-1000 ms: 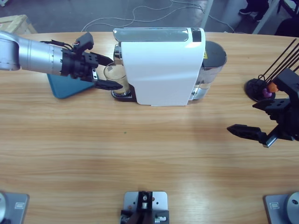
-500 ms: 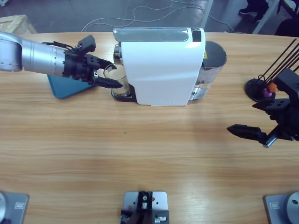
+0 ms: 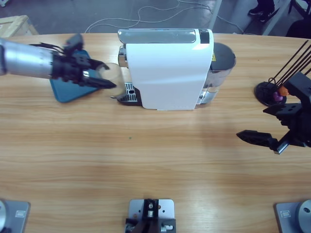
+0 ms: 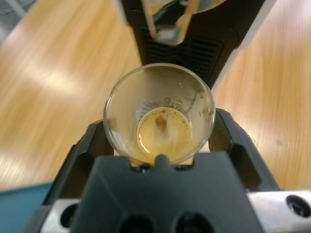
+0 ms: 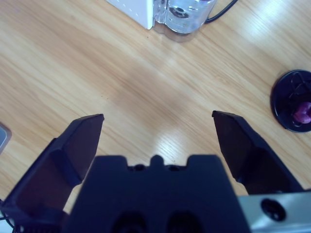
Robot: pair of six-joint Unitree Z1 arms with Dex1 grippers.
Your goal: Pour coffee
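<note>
A small clear glass (image 4: pixel 160 97) sits between the two black jaws of my left gripper (image 4: pixel 159 127), which is shut on it. A shallow layer of light-brown coffee (image 4: pixel 163 135) with a foamy rim covers the glass's bottom. In the high view the left gripper (image 3: pixel 109 75) holds the glass (image 3: pixel 113 72) just left of the white coffee machine (image 3: pixel 170 68), off its black drip tray (image 3: pixel 130 92). The machine's spout (image 4: pixel 167 22) and drip grid (image 4: pixel 187 51) lie just beyond the glass. My right gripper (image 3: pixel 257 137) hovers open over bare table at the right, holding nothing.
A blue-green flat tray (image 3: pixel 63 91) lies under the left arm. A black capsule stand (image 3: pixel 269 92) with thin rods and coloured capsules (image 5: pixel 302 111) stands at the far right. The machine's clear water tank (image 5: pixel 182 10) faces the right gripper (image 5: pixel 158 124).
My left gripper has drawn the glass leftward off the machine's drip tray, which now shows bare. The right arm has not moved.
</note>
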